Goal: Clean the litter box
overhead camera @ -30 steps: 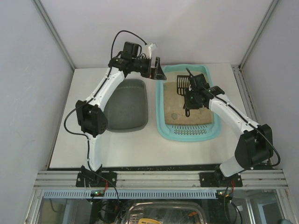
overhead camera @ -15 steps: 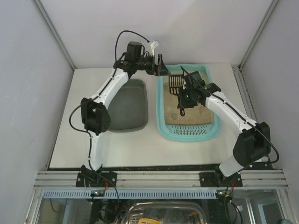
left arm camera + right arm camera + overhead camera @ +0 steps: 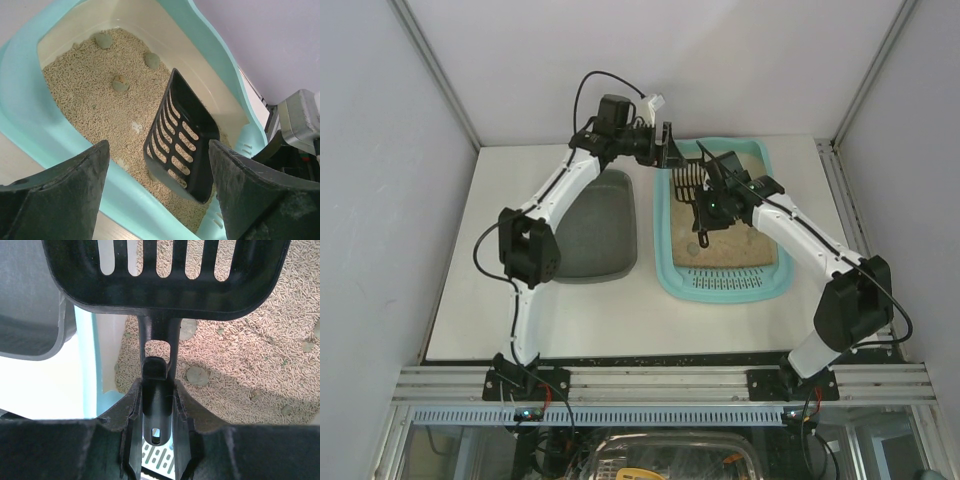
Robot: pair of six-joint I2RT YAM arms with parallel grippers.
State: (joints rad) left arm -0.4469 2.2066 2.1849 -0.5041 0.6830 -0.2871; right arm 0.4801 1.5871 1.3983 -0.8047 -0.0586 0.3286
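litter box [image 3: 665, 262] on right half of desk [image 3: 490, 320], reaching from near far edge toward near edge, slotted end nearest. grey tray [image 3: 590, 225] just beside it, on side toward left edge. right pincer [image 3: 157, 405] clenched on handle of black scoop [image 3: 165, 270]; scoop head tilted over litter at end toward far edge. left pincer [image 3: 159, 146] released, empty, above that same end. several greenish clumps [image 3: 120, 82] lie on litter.
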